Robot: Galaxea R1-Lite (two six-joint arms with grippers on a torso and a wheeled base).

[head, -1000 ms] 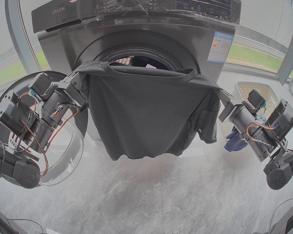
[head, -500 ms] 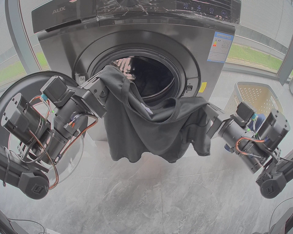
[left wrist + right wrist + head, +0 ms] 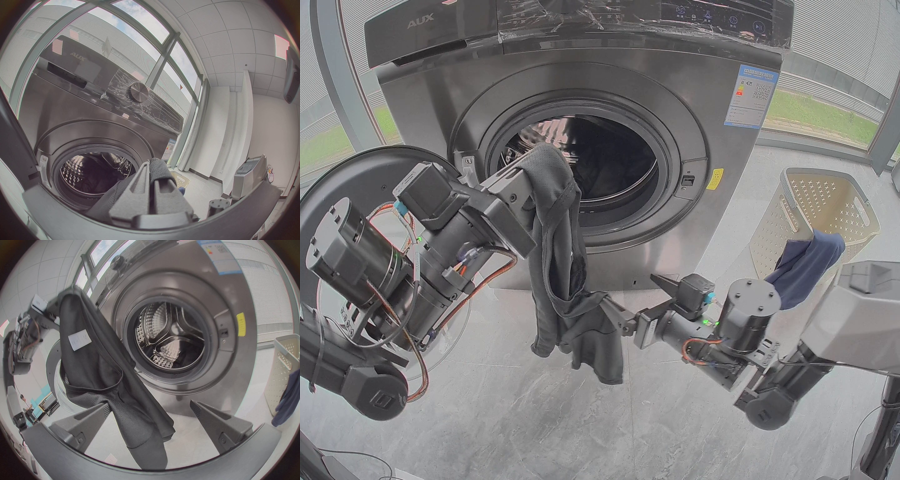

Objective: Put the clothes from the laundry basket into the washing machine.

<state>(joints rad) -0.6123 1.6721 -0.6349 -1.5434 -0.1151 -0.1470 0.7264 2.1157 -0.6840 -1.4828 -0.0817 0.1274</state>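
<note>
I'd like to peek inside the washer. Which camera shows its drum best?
The right wrist view: the drum is lit and nearly whole, ribs and holes plain. The head view shows it dark, partly behind the shirt. The left wrist view shows it dim, partly behind the left gripper.

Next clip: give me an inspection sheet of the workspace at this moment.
Surface: grey tiled floor.
Job's things: washing machine, door swung open on the left; dark shirt hanging before the drum opening, not inside; laundry basket at right, blue garment draped over its rim.
Clutter: nothing seen.
Grippers: left gripper shut on the shirt's top; right gripper open by its lower part.
Cables: thin cable on the floor, near left.
Surroundings: windows, grass outside.
</note>
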